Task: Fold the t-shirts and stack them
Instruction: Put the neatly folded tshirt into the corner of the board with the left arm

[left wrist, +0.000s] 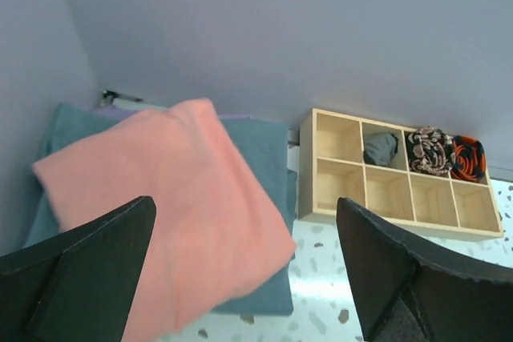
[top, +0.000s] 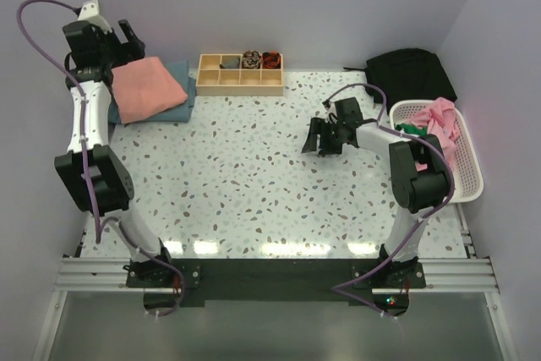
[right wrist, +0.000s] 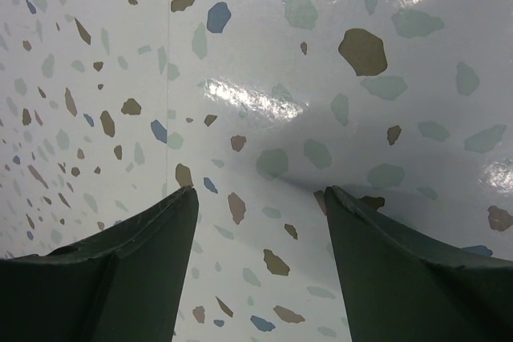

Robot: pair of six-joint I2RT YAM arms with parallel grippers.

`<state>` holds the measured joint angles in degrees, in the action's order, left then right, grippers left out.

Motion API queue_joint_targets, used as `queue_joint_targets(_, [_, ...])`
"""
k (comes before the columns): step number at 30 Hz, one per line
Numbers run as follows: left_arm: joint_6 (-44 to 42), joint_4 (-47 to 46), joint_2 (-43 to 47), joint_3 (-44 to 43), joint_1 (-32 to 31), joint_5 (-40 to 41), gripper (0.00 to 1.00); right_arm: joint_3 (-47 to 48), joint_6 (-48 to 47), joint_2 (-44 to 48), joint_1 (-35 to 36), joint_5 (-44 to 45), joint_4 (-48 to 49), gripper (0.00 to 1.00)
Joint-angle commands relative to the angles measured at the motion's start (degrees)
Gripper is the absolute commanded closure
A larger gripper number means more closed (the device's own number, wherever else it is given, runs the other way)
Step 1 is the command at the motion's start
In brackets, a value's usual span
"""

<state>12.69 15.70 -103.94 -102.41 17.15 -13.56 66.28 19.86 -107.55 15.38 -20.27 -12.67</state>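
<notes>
A folded salmon-pink t-shirt point(top: 147, 86) lies skewed on top of a folded teal t-shirt point(top: 179, 90) at the table's far left. Both show in the left wrist view, the pink shirt point(left wrist: 172, 202) over the teal shirt point(left wrist: 260, 150). My left gripper point(top: 128, 40) is open and empty, raised above the back of this stack. My right gripper point(top: 320, 138) is open and empty, close above bare table at centre right; its fingers point(right wrist: 128, 262) frame only speckled tabletop. Unfolded pink and green shirts point(top: 439, 120) lie in a white basket point(top: 469, 183) at the right.
A wooden compartment box point(top: 240, 73) with small items stands at the back centre, also in the left wrist view point(left wrist: 397, 174). A black bag point(top: 410, 69) sits at the back right behind the basket. Walls close in on left, back and right.
</notes>
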Motion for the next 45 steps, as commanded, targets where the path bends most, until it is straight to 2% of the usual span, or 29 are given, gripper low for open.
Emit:
queue_joint_targets(1, [0.7, -6.5, -15.2, -6.3, 0.4, -8.8, 0.0, -0.4, -0.8, 4.1, 0.2, -0.6, 1.2, 0.32])
queue_joint_targets(3, [1.5, -6.8, -22.0, -8.3, 1.1, -10.1, 0.0, -0.9, -1.0, 5.1, 0.2, -0.2, 1.1, 0.32])
queue_joint_targets(6, [2.8, -5.7, -27.4, -10.4, 1.7, -9.9, 0.0, -1.3, -1.3, 5.8, 0.2, 0.8, 0.6, 0.32])
queue_joint_targets(13, [2.1, -9.0, -24.2, -1.5, 1.9, -6.5, 0.0, -1.9, -1.0, 7.1, 0.1, 2.6, 0.6, 0.31])
queue_joint_targets(19, [2.7, -10.9, -13.3, 2.6, 1.0, -6.9, 0.0, -1.5, -0.4, 11.9, 0.2, 8.2, 0.6, 0.31])
queue_joint_targets(22, [2.6, -10.5, -5.8, 5.2, -1.3, -3.6, 0.0, -0.9, -0.3, 14.0, 0.2, 13.0, 0.2, 0.3])
queue_joint_targets(28, [2.1, -13.7, 9.4, 16.3, -10.6, -1.8, 0.0, 0.1, -2.3, 16.2, 0.5, 19.3, -1.7, 0.29])
queue_joint_targets(29, [2.2, -14.8, 12.7, 18.1, -14.1, -1.7, 0.0, 0.1, -2.9, 16.5, 0.5, 21.3, -2.3, 0.11])
queue_joint_targets(30, [2.2, -16.7, 14.5, 21.8, -16.0, -1.3, 0.0, -0.1, -3.2, 17.4, 1.1, 22.5, -2.6, 0.02])
queue_joint_targets(35, [4.7, -20.7, 24.5, 32.9, -26.8, 1.4, 0.0, -3.8, -5.5, 23.3, 2.3, 28.1, -2.6, 0.01])
queue_joint_targets(40, [5.6, -20.5, 31.8, 42.5, -32.5, 1.4, 0.0, -7.5, -5.4, 32.0, 2.9, 33.4, -4.8, 0.01])
queue_joint_targets(42, [5.2, -17.6, 34.6, 45.4, -35.2, 5.3, 0.0, -8.9, -5.4, 34.6, 3.1, 33.4, -5.2, 0.01])
queue_joint_targets(45, [4.6, -15.8, 38.5, 50.4, -37.6, 11.2, 0.0, -12.2, -4.6, 39.2, 3.3, 38.7, -5.4, 0.01])
